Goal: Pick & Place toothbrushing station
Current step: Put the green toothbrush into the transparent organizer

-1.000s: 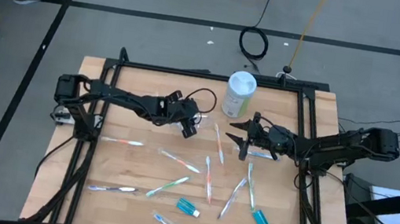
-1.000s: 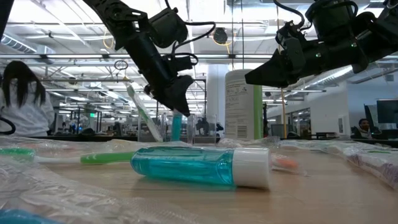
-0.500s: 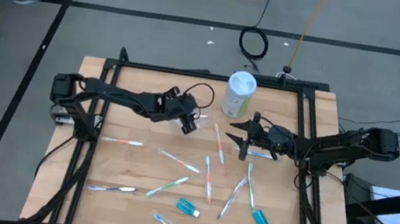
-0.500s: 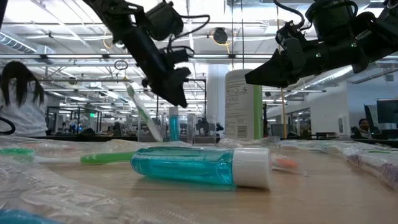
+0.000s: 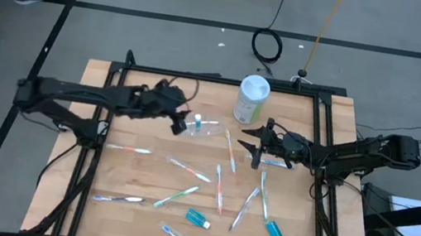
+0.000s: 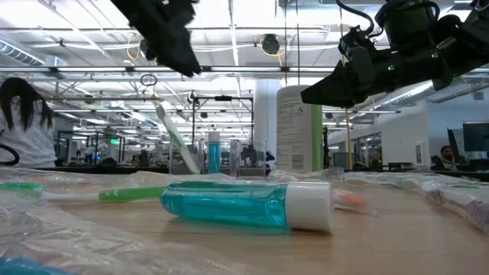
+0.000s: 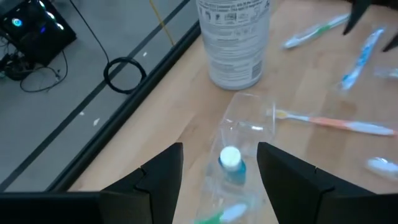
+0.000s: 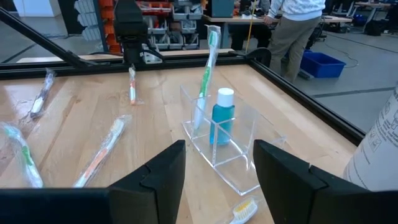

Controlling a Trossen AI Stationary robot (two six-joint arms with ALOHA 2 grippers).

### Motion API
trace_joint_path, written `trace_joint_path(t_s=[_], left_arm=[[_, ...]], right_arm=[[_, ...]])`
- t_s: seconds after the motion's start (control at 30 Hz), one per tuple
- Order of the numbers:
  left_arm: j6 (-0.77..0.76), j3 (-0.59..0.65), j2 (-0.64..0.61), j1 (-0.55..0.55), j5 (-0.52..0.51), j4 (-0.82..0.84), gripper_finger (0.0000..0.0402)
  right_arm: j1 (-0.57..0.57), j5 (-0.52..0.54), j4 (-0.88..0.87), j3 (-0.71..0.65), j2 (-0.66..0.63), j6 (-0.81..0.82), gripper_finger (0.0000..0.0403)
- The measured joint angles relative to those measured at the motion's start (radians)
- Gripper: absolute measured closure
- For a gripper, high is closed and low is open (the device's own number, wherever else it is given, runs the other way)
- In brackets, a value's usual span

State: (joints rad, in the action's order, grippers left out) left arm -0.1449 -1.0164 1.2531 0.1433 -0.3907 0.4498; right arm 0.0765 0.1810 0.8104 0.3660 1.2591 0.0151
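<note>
A clear plastic holder (image 5: 207,126) stands on the table's far middle. A small blue toothpaste tube (image 8: 221,122) and a green-handled toothbrush (image 8: 205,74) stand upright in it, leaning on its walls. My left gripper (image 5: 180,123) is open and empty, raised just to the left of the holder (image 7: 245,127). My right gripper (image 5: 253,149) is open and empty, hovering to the right of the holder (image 8: 217,140). Several wrapped toothbrushes (image 5: 221,185) and two blue tubes (image 5: 197,218) lie flat on the table.
A tall white-and-green canister (image 5: 252,99) stands at the far edge, just to the right of the holder. Toothbrushes lie scattered over the table's middle and near part. A black frame rail (image 5: 216,78) runs round the table. People (image 6: 27,122) show in the room behind.
My left gripper has drawn away from the clear holder toward the table's left edge and has risen. The blue tube and the toothbrush stay standing in the holder. My right gripper has kept still.
</note>
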Motion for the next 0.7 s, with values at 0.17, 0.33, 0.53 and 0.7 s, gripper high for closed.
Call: trace_joint_path(t_s=[0.17, 0.33, 0.53, 0.7], left_arm=[[-0.011, 0.0, -0.111, -0.03, -0.002, 0.134, 0.0188], [-0.021, 0.043, -0.192, -0.07, -0.003, 0.173, 0.0188], [-0.049, 0.231, -0.309, -0.098, -0.002, 0.04, 0.0188], [-0.068, 0.339, -0.378, -0.1, 0.024, -0.033, 0.0188]], right_arm=[[0.0, 0.0, 0.0, 0.0, 0.0, 0.0, 0.0222], [0.0, 0.0, 0.0, 0.0, 0.0, 0.029, 0.0222], [0.0, 0.003, -0.009, 0.0, 0.0, 0.03, 0.0222], [0.003, 0.133, -0.071, 0.0, 0.0, -0.05, 0.0222]])
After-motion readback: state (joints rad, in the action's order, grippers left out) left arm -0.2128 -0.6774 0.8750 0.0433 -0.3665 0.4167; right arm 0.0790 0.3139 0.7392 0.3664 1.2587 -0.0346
